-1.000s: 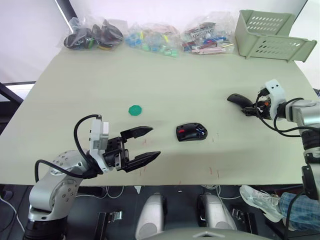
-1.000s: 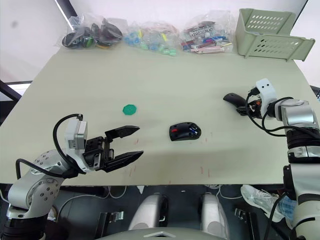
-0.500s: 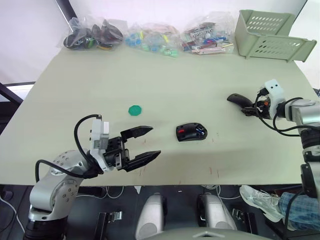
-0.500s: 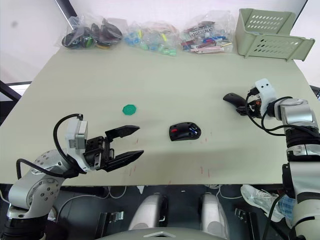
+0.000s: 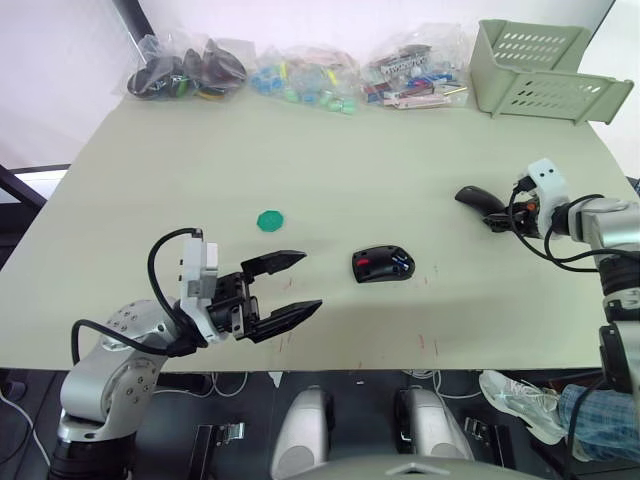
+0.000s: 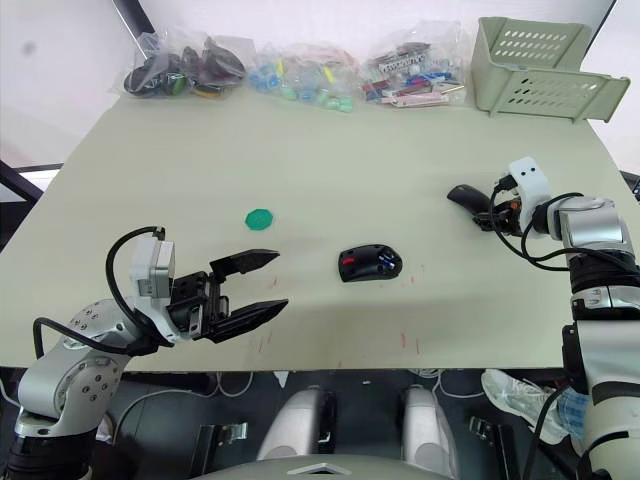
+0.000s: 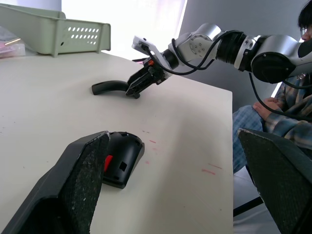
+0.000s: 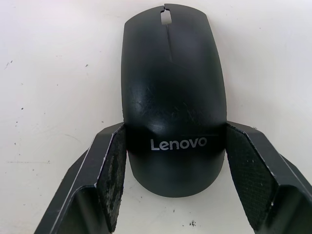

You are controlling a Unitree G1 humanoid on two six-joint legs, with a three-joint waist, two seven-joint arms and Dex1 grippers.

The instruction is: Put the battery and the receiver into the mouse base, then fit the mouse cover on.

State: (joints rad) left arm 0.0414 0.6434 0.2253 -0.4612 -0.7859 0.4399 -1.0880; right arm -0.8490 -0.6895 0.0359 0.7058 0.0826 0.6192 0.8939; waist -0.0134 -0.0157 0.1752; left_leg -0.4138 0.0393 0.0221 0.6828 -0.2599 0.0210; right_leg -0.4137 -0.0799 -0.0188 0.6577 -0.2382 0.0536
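The mouse base (image 5: 383, 265) lies open near the table's middle, showing a red patch and the blue battery (image 5: 402, 266) in its compartment. I cannot make out the receiver. The mouse cover (image 5: 478, 199), a glossy black shell, lies flat on the table at the right. My right gripper (image 8: 171, 146) straddles its rear end, with both pads (image 8: 116, 165) against its sides. My left gripper (image 5: 310, 283) hovers open and empty just left of the mouse base (image 7: 122, 158).
A green disc (image 5: 270, 220) lies left of the middle. Bags of small parts (image 5: 300, 75) line the far edge, and a green basket (image 5: 540, 70) stands at the far right corner. A seated person (image 7: 273, 112) is beyond the table's near edge, at the right.
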